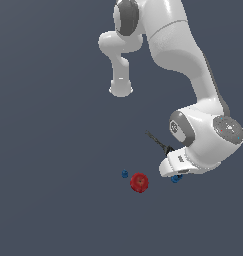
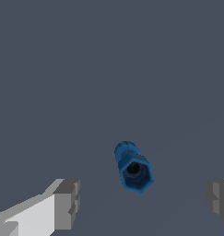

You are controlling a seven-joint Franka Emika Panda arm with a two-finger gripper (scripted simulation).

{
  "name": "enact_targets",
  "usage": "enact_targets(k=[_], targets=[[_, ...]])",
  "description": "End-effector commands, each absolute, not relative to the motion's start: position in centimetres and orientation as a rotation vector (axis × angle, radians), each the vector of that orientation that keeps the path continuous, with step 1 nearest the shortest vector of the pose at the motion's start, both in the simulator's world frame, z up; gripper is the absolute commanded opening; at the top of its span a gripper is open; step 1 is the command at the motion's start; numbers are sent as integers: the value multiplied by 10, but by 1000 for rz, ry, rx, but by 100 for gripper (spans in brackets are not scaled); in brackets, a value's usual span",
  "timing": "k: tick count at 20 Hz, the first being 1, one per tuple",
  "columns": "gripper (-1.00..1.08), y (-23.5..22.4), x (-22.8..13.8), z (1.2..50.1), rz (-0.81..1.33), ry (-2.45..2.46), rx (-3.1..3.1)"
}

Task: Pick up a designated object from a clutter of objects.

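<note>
The designated blue bolt-like piece point(image 2: 132, 168) lies on the grey floor, seen end-on in the wrist view with a hex head and dark hole. In the exterior view it point(image 1: 176, 178) peeks out just under my hand. My gripper point(image 2: 141, 200) is open, one finger point(image 2: 65, 203) on either side of the piece, apart from it. In the exterior view the fingers are hidden under the white hand point(image 1: 179, 164). The red ball-like thing point(image 1: 139, 182) lies to the exterior view's left of the piece, with the smaller blue dot piece point(image 1: 124, 174) beyond it. The thin black wrench point(image 1: 157, 141) lies behind.
The arm's white base column point(image 1: 121, 80) stands at the back. The floor is a plain dark grey surface.
</note>
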State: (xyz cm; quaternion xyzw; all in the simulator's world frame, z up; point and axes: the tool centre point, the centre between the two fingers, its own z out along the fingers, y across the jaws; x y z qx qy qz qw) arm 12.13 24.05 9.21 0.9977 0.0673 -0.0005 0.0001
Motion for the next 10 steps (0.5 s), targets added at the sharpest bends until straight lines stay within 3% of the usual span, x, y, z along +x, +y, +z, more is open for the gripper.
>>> enact_targets(k=[1,10], targets=[[100,240,121,87,-2,211,3134],[100,241,120,44,0,211,3134]])
